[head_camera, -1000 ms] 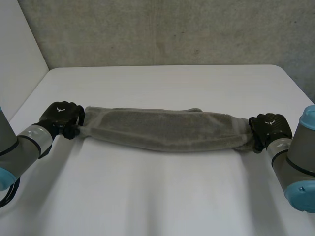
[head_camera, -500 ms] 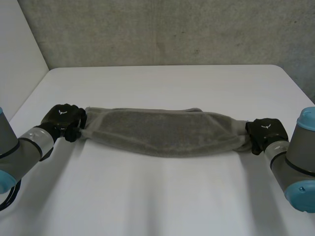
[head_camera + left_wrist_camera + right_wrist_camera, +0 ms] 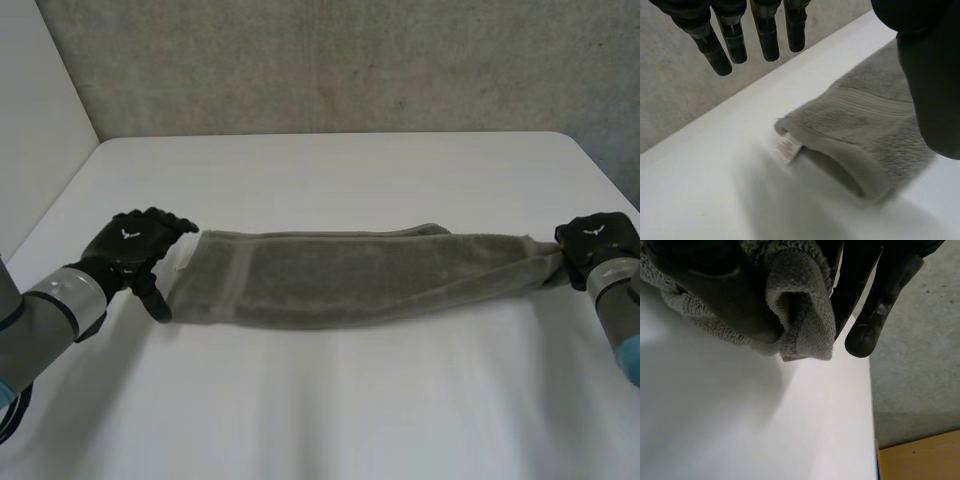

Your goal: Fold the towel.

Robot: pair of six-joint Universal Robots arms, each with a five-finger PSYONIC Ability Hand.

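The left hand (image 3: 135, 245) and right hand (image 3: 598, 240) are black, each with a small white emblem on its back. Their fingers (image 3: 710, 50) are slim dark cylinders with rounded tips. Each hand joins a silver-grey wrist and a grey tubular arm. The right arm (image 3: 618, 315) bears a light-blue cap (image 3: 632, 360).

White table (image 3: 330, 400) before a grey, seemingly concrete wall (image 3: 330, 60).

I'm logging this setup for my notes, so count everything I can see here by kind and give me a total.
Towels: 1, the grey towel.
Robot hands: 2, the left hand open beside one end, the right hand shut on the other end.
Tables: 1, the white table.
Total: 4.
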